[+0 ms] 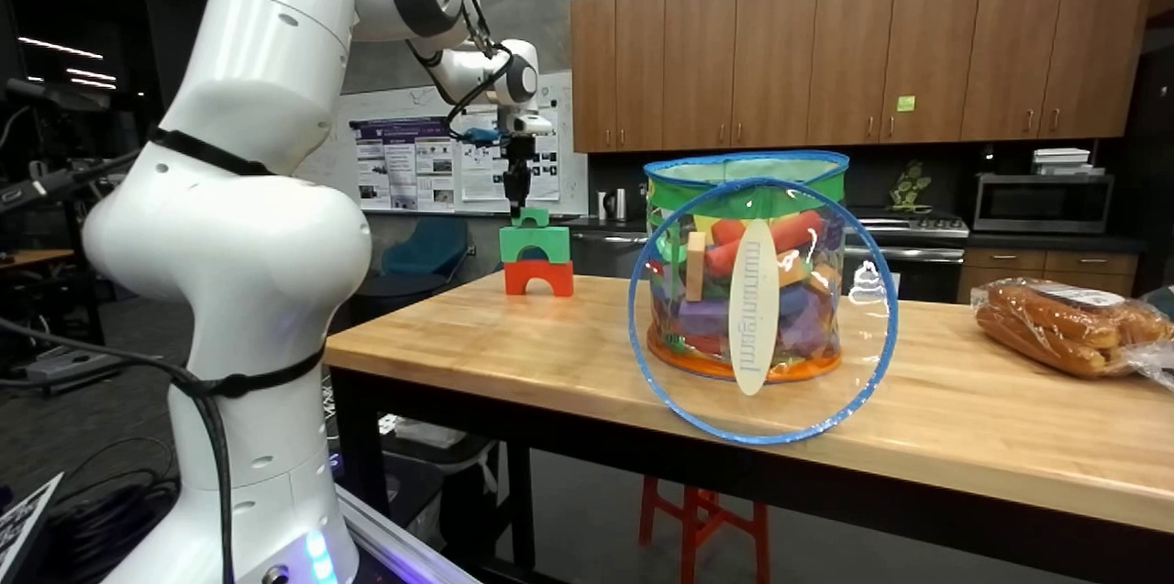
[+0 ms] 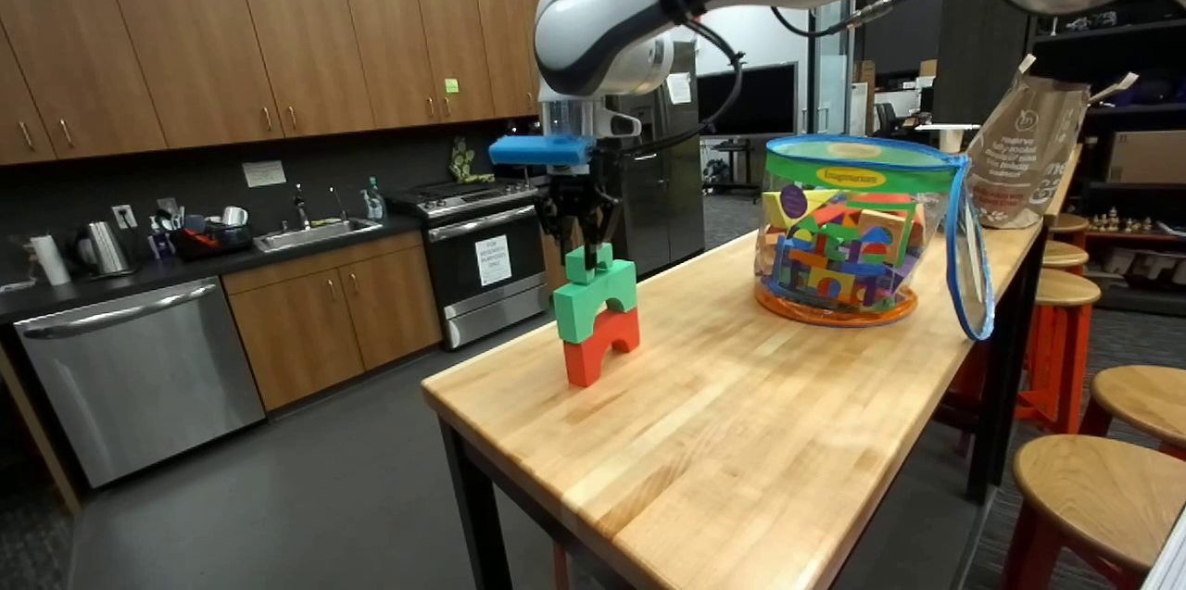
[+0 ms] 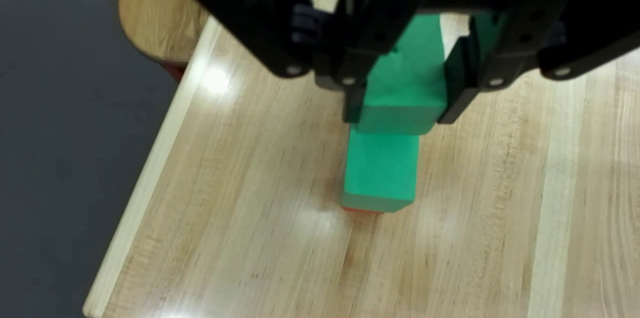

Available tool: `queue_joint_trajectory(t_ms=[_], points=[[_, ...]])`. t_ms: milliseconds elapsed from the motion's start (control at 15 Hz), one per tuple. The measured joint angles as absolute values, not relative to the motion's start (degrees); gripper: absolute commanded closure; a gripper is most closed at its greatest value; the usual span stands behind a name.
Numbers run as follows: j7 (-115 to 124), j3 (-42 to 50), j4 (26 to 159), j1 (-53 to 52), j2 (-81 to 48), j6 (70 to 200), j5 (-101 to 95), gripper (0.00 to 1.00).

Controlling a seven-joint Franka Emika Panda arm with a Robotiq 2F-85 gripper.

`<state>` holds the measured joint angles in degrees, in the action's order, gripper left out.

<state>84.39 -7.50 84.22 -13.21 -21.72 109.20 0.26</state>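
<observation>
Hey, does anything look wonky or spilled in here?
Yes, a bit: the lid of the block tub hangs down beside it instead of covering it, with its label standing on end. Also, the big green arch seems slightly shifted on the red arch. I see nothing spilled.

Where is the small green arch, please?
The small green arch sits atop the larger arch, between gripper fingers, left of the block bag in both exterior views.

Green top block (image 3: pixel 406 86), red arch (image 2: pixel 593 341)
</observation>
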Motion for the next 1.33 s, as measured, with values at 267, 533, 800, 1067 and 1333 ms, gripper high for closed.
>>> queue_joint_trajectory(t_ms=[267, 533, 800, 1067, 1333], points=[[85.24, -7.45, 83.88, -13.21, -22.23, 109.19, 0.28, 0.85], [86.07, -7.45, 83.84, -13.26, -22.45, 109.2, 0.28, 0.57], [86.44, -7.44, 83.83, -13.26, -22.45, 109.2, 0.28, 0.27], [86.47, -7.28, 83.66, -13.44, -22.44, 109.19, 0.14, 0.03], [86.47, -7.02, 83.39, -13.93, -22.24, 109.18, -0.21, 0.0]])
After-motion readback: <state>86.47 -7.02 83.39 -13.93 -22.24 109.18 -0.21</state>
